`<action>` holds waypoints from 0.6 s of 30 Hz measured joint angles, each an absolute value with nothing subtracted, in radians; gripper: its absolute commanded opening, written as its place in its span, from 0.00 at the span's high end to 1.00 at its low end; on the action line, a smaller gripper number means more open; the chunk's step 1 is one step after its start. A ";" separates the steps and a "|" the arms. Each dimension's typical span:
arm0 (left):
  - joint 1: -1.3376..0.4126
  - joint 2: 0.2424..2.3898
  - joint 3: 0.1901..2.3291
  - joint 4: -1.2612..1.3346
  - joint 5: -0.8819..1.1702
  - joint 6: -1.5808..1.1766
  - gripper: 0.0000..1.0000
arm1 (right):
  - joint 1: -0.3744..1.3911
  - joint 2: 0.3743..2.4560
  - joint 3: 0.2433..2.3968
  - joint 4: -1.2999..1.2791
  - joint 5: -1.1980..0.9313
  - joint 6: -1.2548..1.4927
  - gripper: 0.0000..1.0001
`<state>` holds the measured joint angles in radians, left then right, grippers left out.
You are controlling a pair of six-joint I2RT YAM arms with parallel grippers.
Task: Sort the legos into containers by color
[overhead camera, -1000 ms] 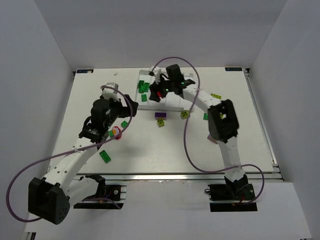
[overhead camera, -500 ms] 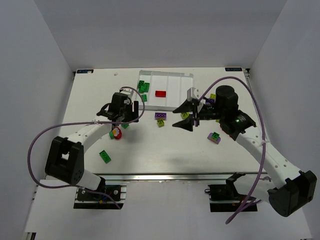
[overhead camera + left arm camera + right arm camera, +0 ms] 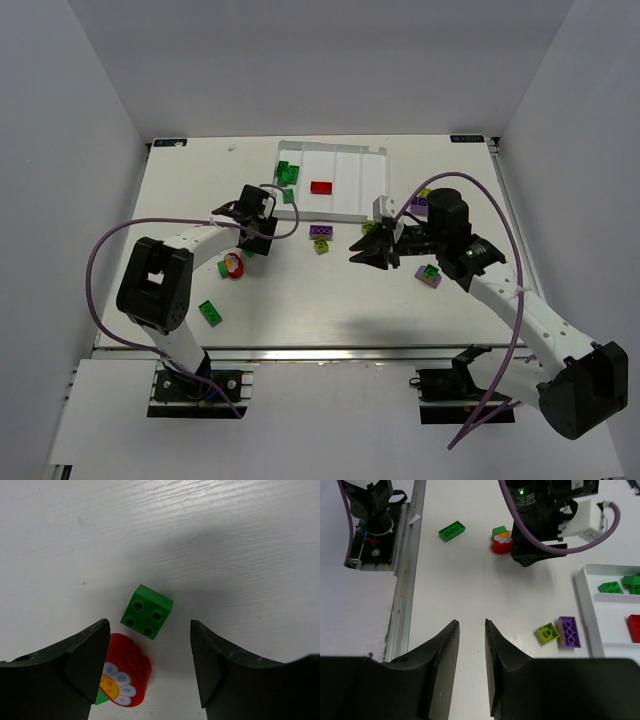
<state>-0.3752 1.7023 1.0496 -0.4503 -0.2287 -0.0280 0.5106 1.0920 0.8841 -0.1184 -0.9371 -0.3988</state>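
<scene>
My left claw (image 3: 148, 640) hangs spread and empty right over a green brick (image 3: 147, 611) lying on the table (image 3: 225, 540) beside a red flower piece (image 3: 125, 677), so next I reckon I drop, pinch it, and carry it to the tray (image 3: 340, 152) lane holding the other greens (image 3: 287, 174)

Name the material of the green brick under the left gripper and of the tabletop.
Green brick: moulded plastic, smooth with mild sheen, judging by crisp round studs. Tabletop: probably white-painted wood or laminate, matte; fine grain-like streaks cross it.
</scene>
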 measured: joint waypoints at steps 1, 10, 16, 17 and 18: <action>-0.375 1.707 1.056 -0.458 -0.236 -0.016 0.25 | 0.511 1.085 0.882 -0.106 -0.936 -0.397 0.67; -0.374 1.757 1.087 -0.481 -0.255 0.054 0.26 | 0.511 1.059 0.853 -0.047 -0.929 -0.375 0.66; -0.345 1.779 1.110 -0.484 -0.210 0.079 0.33 | 0.511 1.071 0.852 -0.025 -0.920 -0.374 0.67; -0.335 1.779 1.110 -0.484 -0.197 0.081 0.33 | 0.511 1.071 0.852 -0.023 -0.919 -0.373 0.67; -0.326 1.779 1.110 -0.481 -0.188 0.082 0.33 | 0.511 1.071 0.852 -0.022 -0.918 -0.373 0.67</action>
